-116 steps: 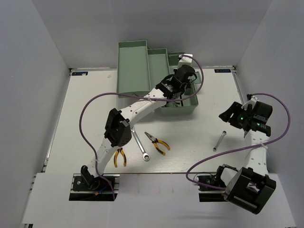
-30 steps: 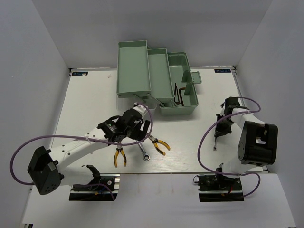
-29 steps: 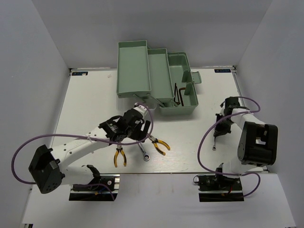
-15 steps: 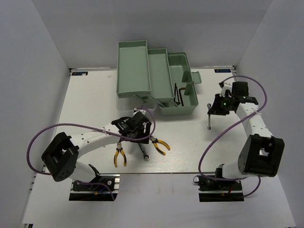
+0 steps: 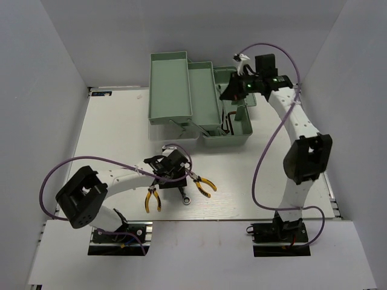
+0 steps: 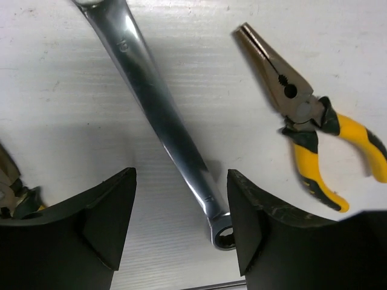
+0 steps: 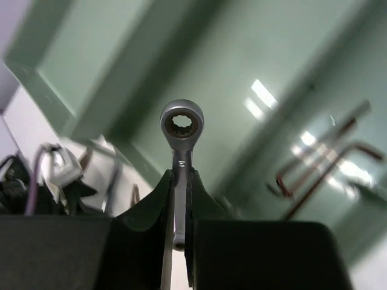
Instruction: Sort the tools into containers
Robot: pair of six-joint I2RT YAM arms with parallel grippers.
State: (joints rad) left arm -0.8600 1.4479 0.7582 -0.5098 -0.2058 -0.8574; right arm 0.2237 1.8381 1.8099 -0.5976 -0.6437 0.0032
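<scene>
Your left claw [image 6: 180,202] hangs with jaws apart, straddling the long wrench [image 6: 151,103], which lies on the bench [image 5: 115,133] in front of the toolbox [image 5: 170,84]. Your right claw [image 7: 179,180] is clamped on the short wrench [image 7: 181,124], holding it above the toolbox's open interior.

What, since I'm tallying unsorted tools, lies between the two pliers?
The long wrench lies between the left pliers and right pliers, clearest in the top view.

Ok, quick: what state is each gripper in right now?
Left gripper: open, jaws either side of the long wrench, not gripping it.
Right gripper: shut on the short wrench, over the toolbox.
</scene>
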